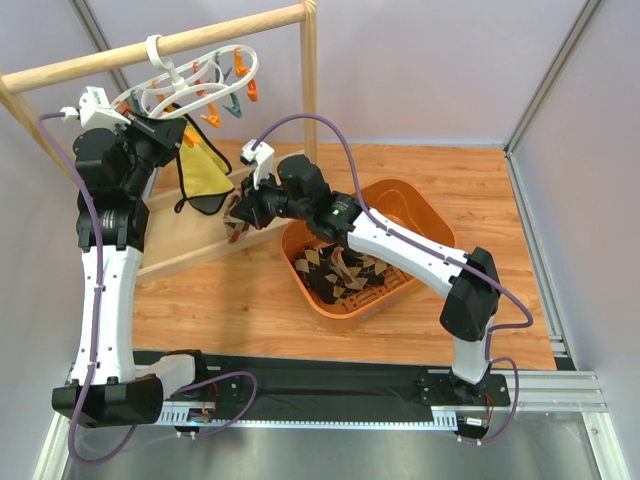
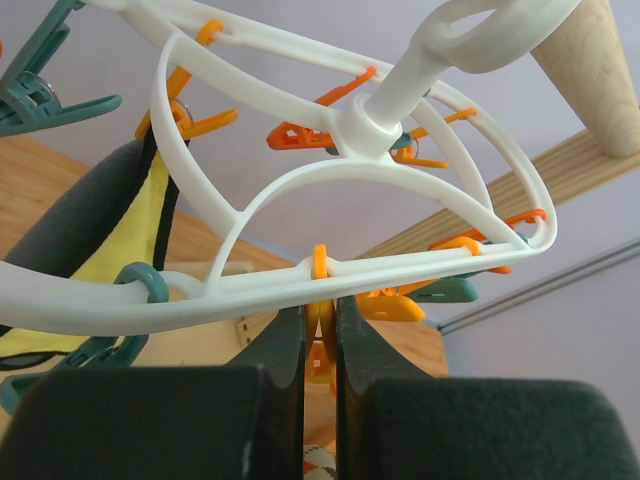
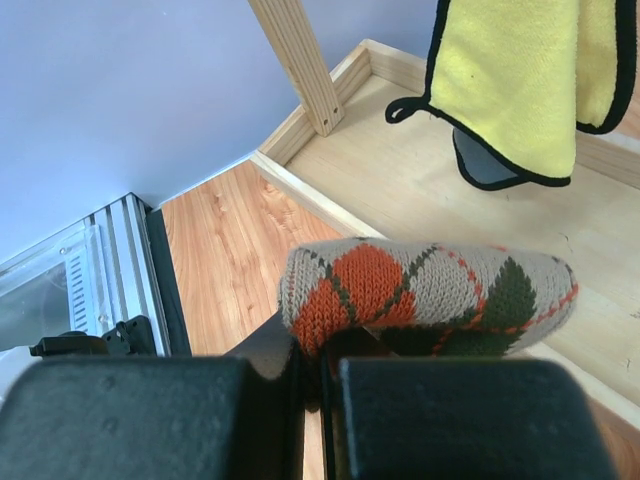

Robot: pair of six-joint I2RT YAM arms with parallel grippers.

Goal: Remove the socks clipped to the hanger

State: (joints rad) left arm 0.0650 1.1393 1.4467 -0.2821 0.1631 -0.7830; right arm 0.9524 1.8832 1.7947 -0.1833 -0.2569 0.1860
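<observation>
Above the counter (image 1: pixel 250 300), top external view: the hanger (image 1: pixel 190 85) is hanging by its hook from the wooden rail (image 1: pixel 120 55), orange and grey-blue clips dangling under its white ring. A black-and-yellow cloth (image 1: pixel 200 165) is hanging clipped beneath it. The left arm (image 1: pixel 100 270) is reaching up, bringing the left jaws to the ring's near side; how they stand cannot be told from this view. The right arm (image 1: pixel 410 245) is stretching across the orange basket (image 1: pixel 420 200), its right jaws holding an argyle sock (image 1: pixel 237 220) over the frame's wooden base board (image 1: pixel 190 245), just left of the basket. Other argyle socks (image 1: pixel 345 275) are lying inside the basket.

Left wrist view: the hanger (image 2: pixel 300 200) is filling the frame, seen from below. The left jaws are standing almost together just under the ring's near edge, pinching an orange clip (image 2: pixel 320 340) between them. The black-and-yellow cloth (image 2: pixel 130 230) is hanging at the left.

Right wrist view: the right jaws are pressing together on the argyle sock (image 3: pixel 420 295), which is bulging out past the fingertips. Beyond it, the black-and-yellow cloth (image 3: pixel 510 70) is hanging above the base board (image 3: pixel 420 190), near the frame's upright post (image 3: pixel 295 60).
</observation>
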